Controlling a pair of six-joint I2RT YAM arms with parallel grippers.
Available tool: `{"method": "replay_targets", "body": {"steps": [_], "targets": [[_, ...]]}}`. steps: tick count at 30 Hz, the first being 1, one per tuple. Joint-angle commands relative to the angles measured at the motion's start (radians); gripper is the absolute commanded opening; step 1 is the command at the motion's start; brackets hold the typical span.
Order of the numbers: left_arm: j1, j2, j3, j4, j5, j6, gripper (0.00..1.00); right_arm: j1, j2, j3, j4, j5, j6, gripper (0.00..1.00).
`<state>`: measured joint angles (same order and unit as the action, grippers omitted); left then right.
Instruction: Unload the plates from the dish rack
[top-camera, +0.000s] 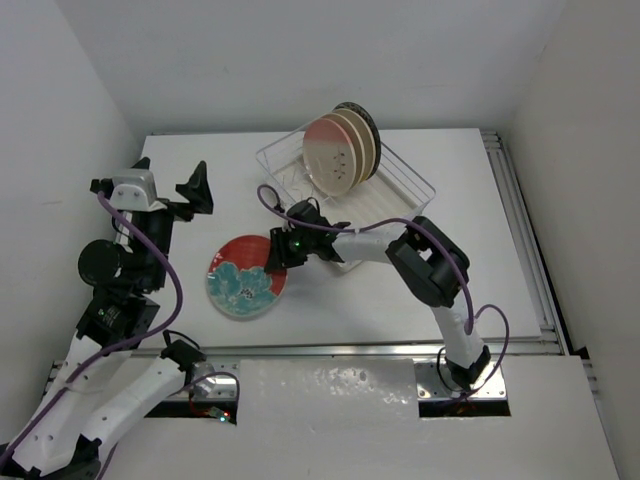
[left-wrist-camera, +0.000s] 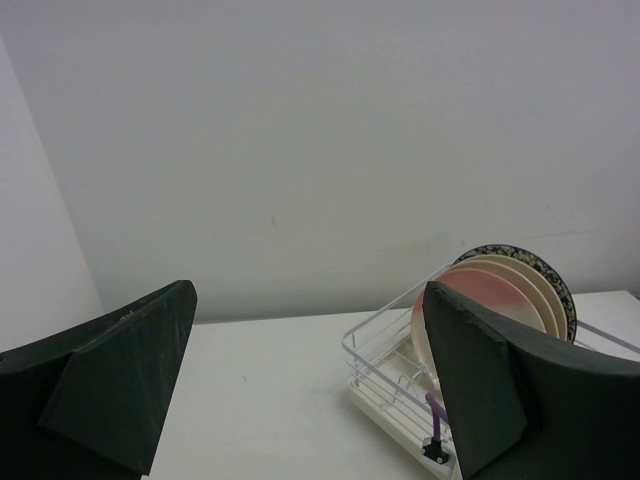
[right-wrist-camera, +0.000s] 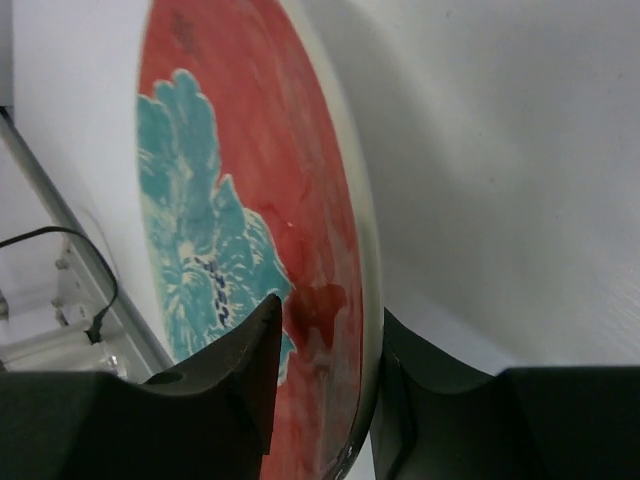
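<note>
The red-and-teal floral plate (top-camera: 247, 279) is tilted, not yet flat on the table, left of the dish rack (top-camera: 410, 180). My right gripper (top-camera: 275, 255) straddles the rim of this plate (right-wrist-camera: 250, 200); in the right wrist view the right gripper (right-wrist-camera: 328, 310) is open, with a gap between one finger (right-wrist-camera: 240, 370) and the plate's face. Three cream plates (top-camera: 335, 155) and a dark-backed one (top-camera: 360, 110) stand upright in the rack. My left gripper (top-camera: 170, 178) hangs wide open and empty at the far left. Between its fingers, the left gripper (left-wrist-camera: 308, 300) frames mostly bare table and wall.
White walls close in on the left, back and right. Metal rails run along the table's right edge (top-camera: 520, 230) and front edge (top-camera: 380, 348). A purple cable (top-camera: 270, 200) loops from my right wrist over the rack's near corner.
</note>
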<state>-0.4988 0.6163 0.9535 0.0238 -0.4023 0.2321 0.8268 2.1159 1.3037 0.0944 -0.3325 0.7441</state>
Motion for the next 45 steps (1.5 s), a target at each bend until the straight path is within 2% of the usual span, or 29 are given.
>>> {"method": "replay_targets", "body": {"steps": [1,9,20,27,35,39,42,43,45], "targets": [[-0.012,0.011,-0.001,0.028,-0.013,0.018,0.95,0.015,0.032,0.020,-0.005,-0.007,-0.032,0.36],[-0.012,0.008,-0.005,0.028,-0.023,0.022,0.95,0.031,0.055,0.031,-0.076,0.024,-0.086,0.40],[-0.012,0.017,-0.012,0.027,-0.015,0.019,0.95,0.046,-0.008,0.051,-0.205,0.159,-0.210,0.59],[-0.011,0.019,-0.022,0.030,-0.013,0.030,0.95,0.046,-0.036,0.094,-0.255,0.197,-0.268,0.66],[-0.012,0.023,-0.022,0.045,-0.015,0.052,0.95,0.048,-0.080,0.147,-0.307,0.211,-0.339,0.65],[-0.011,0.030,-0.021,0.059,-0.024,0.064,0.95,0.051,-0.186,0.213,-0.354,0.077,-0.436,0.64],[-0.012,0.030,-0.022,0.080,-0.029,0.073,0.95,0.048,-0.287,0.262,-0.383,0.039,-0.489,0.64],[-0.012,0.031,-0.022,0.094,-0.030,0.085,0.95,0.048,-0.310,0.282,-0.386,0.059,-0.489,0.62],[-0.012,0.030,-0.027,0.120,-0.032,0.099,0.95,0.011,-0.361,0.327,-0.407,0.079,-0.493,0.46]]}}
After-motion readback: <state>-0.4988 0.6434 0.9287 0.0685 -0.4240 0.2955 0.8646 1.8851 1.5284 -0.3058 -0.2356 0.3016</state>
